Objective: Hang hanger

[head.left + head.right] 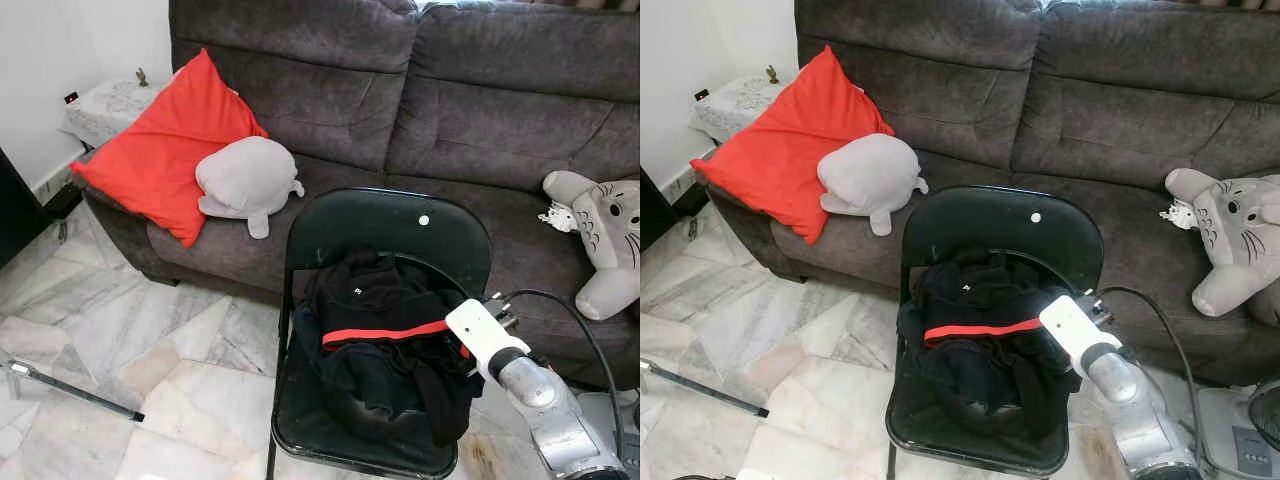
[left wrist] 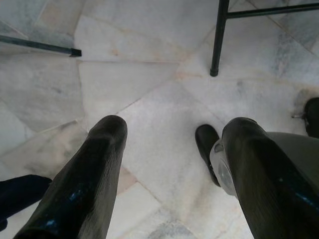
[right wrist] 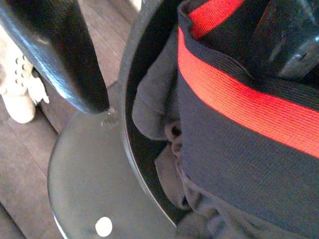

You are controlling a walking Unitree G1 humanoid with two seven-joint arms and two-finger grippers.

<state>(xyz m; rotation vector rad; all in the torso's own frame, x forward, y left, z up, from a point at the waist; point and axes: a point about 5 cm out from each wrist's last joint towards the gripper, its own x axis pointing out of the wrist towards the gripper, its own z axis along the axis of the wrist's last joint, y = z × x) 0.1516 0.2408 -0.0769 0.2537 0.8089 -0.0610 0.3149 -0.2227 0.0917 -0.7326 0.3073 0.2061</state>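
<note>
Setting: a dark grey sofa [image 1: 470,110] runs across the top of the frame, above a pale marble floor [image 1: 120,340].
Chair: a black folding chair [image 1: 385,225] stands at lower centre, its back toward the sofa.
Clothes: a heap of black clothes [image 1: 385,350] with a red stripe [image 1: 385,334] lies on the chair seat.
Hanger: a thin dark curved edge arcs at the right of the heap, but I cannot tell whether it is the hanger.
Right gripper [image 3: 189,55]: reaches in from the lower right of the frame to the right side of the heap. In the right wrist view its fingers [image 3: 65,55] stand apart, one against the chair back, the other inside the garment's opening, behind the red-striped edge; nothing is clearly gripped.
Left gripper [image 2: 174,164]: points down at the marble floor, fingers [image 2: 94,169] spread wide and holding nothing; a chair leg [image 2: 218,40] stands beyond.
Sofa items: a red cushion [image 1: 165,150] at upper left with a grey plush toy [image 1: 248,180] leaning on it; a grey cat-like plush [image 1: 600,235] at the right edge.
Floor: a thin dark rod [image 1: 70,388] lies at lower left.
</note>
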